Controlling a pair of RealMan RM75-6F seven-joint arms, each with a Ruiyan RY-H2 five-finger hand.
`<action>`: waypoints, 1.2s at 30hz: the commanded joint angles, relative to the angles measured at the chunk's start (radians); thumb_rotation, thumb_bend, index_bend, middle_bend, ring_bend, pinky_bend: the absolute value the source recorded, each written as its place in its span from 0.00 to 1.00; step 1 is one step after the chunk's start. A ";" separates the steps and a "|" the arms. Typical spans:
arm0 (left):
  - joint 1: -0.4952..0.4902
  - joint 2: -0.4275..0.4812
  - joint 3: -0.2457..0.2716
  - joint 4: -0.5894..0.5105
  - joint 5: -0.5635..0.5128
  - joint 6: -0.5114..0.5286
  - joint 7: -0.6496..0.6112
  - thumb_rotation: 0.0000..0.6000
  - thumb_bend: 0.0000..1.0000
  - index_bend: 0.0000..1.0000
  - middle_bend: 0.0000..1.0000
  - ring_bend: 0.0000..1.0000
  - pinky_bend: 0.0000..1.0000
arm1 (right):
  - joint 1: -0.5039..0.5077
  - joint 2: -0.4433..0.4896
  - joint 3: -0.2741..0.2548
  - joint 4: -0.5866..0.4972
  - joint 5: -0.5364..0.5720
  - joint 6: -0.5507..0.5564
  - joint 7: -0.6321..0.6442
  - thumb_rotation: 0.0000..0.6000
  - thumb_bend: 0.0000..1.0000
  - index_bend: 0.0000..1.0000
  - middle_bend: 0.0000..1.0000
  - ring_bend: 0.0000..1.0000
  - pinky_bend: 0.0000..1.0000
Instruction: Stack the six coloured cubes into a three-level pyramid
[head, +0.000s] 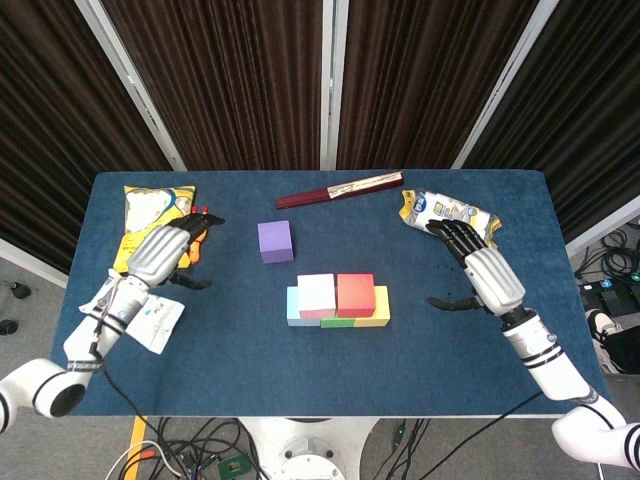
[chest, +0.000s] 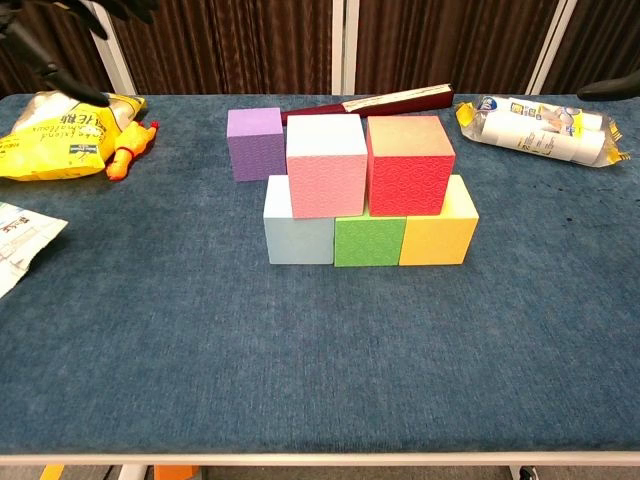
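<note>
Fingers of the left hand (head: 165, 254) are spread wide and hold nothing, hovering beside the yellow snack bag (head: 150, 215) and orange toy (head: 197, 238) at the table's (head: 240, 370) left edge. At centre, the pink cube (head: 316, 295) and red cube (head: 355, 294) sit on a row of light-blue cube (chest: 297, 235), green cube (chest: 368, 240) and yellow cube (chest: 440, 235), while the purple cube (head: 275, 241) stands apart behind them. Right hand (head: 490, 280) is likewise splayed and empty, well clear of the stack, near the white packet (head: 450, 215).

A robot test lab. Dark curtains (head: 250, 80) ring a blue-felt table (head: 250, 360). Loose cables (head: 200, 440) trail underneath.
</note>
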 joint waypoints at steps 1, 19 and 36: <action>-0.090 -0.071 -0.032 0.102 0.005 -0.086 -0.058 1.00 0.03 0.19 0.16 0.11 0.22 | 0.001 0.013 0.015 -0.017 0.020 -0.024 -0.023 1.00 0.04 0.00 0.07 0.00 0.00; -0.337 -0.377 -0.061 0.488 -0.092 -0.294 -0.003 1.00 0.03 0.15 0.15 0.11 0.22 | -0.061 0.105 0.016 -0.170 0.084 -0.070 -0.213 1.00 0.06 0.00 0.07 0.00 0.00; -0.359 -0.486 -0.043 0.621 -0.203 -0.345 0.060 1.00 0.03 0.14 0.14 0.11 0.22 | -0.139 0.097 -0.014 -0.186 0.155 -0.084 -0.400 1.00 0.09 0.00 0.08 0.00 0.00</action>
